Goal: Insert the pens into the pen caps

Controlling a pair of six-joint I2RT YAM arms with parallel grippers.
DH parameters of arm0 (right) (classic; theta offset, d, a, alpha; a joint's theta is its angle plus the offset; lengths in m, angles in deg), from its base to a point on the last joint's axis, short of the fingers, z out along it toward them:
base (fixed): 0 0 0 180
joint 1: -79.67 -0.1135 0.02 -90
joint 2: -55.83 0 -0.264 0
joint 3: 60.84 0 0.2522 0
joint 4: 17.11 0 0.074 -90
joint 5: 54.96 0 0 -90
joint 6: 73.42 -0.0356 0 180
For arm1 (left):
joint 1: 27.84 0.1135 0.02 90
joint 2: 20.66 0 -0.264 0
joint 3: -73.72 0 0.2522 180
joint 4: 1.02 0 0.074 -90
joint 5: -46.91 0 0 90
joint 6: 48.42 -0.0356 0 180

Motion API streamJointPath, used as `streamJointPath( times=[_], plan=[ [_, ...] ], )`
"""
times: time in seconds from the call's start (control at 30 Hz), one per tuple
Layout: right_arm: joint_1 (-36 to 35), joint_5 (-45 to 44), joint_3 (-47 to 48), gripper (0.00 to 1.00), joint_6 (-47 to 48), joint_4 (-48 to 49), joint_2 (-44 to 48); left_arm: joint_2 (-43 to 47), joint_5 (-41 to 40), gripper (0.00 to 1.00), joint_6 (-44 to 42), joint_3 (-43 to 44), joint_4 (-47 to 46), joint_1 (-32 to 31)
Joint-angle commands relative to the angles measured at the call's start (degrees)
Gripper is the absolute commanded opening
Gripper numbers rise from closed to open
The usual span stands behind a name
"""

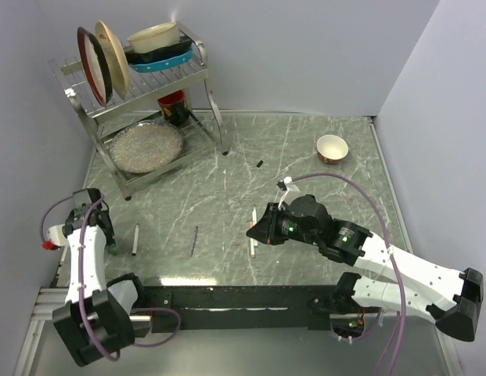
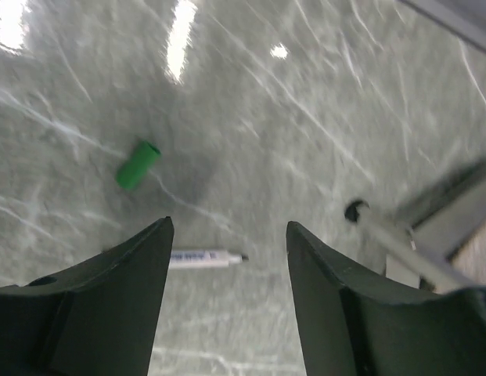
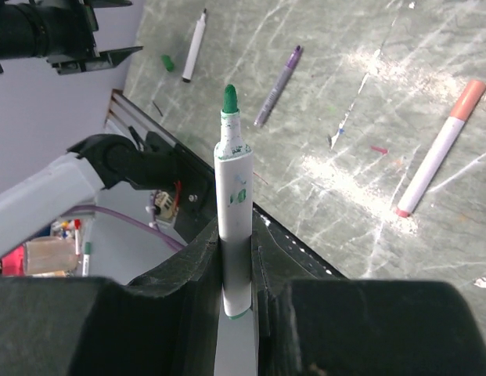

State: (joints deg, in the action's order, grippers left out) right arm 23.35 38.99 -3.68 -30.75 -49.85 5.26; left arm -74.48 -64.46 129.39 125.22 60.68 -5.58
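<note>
Gripping a green-tipped pen (image 3: 232, 180) in the right tool (image 3: 236, 258), jaws pressing tight on the lower part of the white barrel, bare green nib pointing up and away from the wrist. Holding that pen over the tabletop (image 1: 243, 133), a little right of its middle.

Hanging the left tool (image 2: 231, 227) over the near-left part of the tabletop, jaws standing well apart and grasping nothing. Showing, beneath that tool, a green cap (image 2: 138, 164) lying loose on the stone surface. Lying near it but not touching it, a black-tipped pen (image 2: 205, 257), uncapped, one end hiding behind the tool's left finger.

Lying further right on the tabletop, a purple pen (image 1: 193, 240). Beyond it, lying just beside the right tool in the top view, a red-orange-capped pen (image 1: 253, 227). Resting well apart from all of these, toward the far side, a small black cap (image 1: 260, 164).

Standing at the far left, a dish rack (image 1: 215, 121) carrying plates (image 1: 109, 47). Sitting at the far right, a bowl (image 1: 332, 148).
</note>
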Motion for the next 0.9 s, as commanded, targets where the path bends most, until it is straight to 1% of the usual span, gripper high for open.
streamJointPath(
  times=[0.0,0.1,0.23,0.37,0.53,0.63,0.7,0.8,0.83,0.87],
  plan=[
    [0.33,-0.25,4.41,0.00,1.71,-0.18,-1.20,-4.95,-2.28,0.63,-0.35,-0.47,-3.64,2.78],
    [0.33,0.36,5.73,0.00,2.07,-0.35,-2.77,-9.61,-4.29,0.63,-1.06,1.37,-1.81,3.05],
    [0.33,0.62,6.88,0.00,2.33,-0.53,-4.36,-12.53,-4.83,0.68,-1.24,2.43,0.13,3.14],
    [0.33,1.15,6.70,0.00,1.63,0.88,-4.98,-13.24,-4.65,0.68,-1.94,0.41,-1.62,3.14],
    [0.24,1.42,7.14,0.00,1.54,0.44,-5.68,-16.75,-5.53,0.67,-2.29,-0.73,-3.29,3.14],
    [0.33,1.15,7.23,0.00,1.63,0.35,-5.33,-19.47,-3.60,0.66,-3.70,-1.87,-6.36,3.23],
    [0.24,0.98,7.40,0.00,1.72,0.18,-5.33,-21.49,-2.72,0.63,-3.87,-2.05,-6.55,3.14],
    [0.33,0.71,7.75,0.00,1.98,-0.09,-5.24,-23.16,-3.33,0.52,-3.61,-1.61,-5.94,3.14],
    [0.33,0.71,7.67,0.00,1.89,0.08,-5.24,-23.52,-3.59,0.44,-3.61,-1.53,-5.67,3.14],
    [0.33,0.80,7.58,0.00,1.80,0.26,-5.24,-23.52,-3.86,0.38,-3.79,-1.53,-5.49,3.14]
  ],
)
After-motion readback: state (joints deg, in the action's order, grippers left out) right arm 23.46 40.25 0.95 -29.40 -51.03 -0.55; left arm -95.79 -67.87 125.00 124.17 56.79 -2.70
